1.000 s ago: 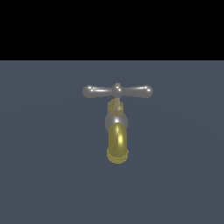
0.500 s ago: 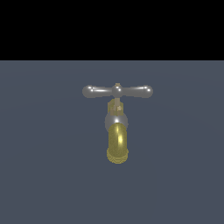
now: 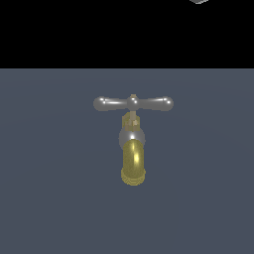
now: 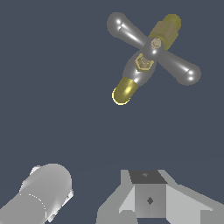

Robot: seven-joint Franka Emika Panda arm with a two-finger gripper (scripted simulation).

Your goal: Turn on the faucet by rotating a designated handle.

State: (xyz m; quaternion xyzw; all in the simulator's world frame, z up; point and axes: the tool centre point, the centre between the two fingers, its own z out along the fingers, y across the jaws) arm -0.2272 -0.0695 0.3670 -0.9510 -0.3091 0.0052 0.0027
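Observation:
The faucet (image 3: 133, 149) stands on a grey-blue floor, with a brass-yellow spout (image 3: 133, 163), a rounded grey body and a brass stem. The handle (image 3: 133, 103) is a silver crossbar lying level across the top, with bulbous ends and a brass centre cap. In the wrist view the faucet (image 4: 138, 70) and the handle (image 4: 153, 48) show from above, well away from my gripper (image 4: 148, 194). Only a grey finger block of the gripper shows at the picture's edge, and it touches nothing. I cannot tell how the jaws stand.
A pale grey cylinder of the arm (image 4: 39, 194) shows in the wrist view. A small grey piece of the arm (image 3: 199, 1) pokes in at the top edge of the exterior view. The grey-blue floor (image 3: 49, 198) lies all around the faucet.
A small grey piece of the arm has come into view at the top edge of the exterior view. The faucet and its handle have not moved.

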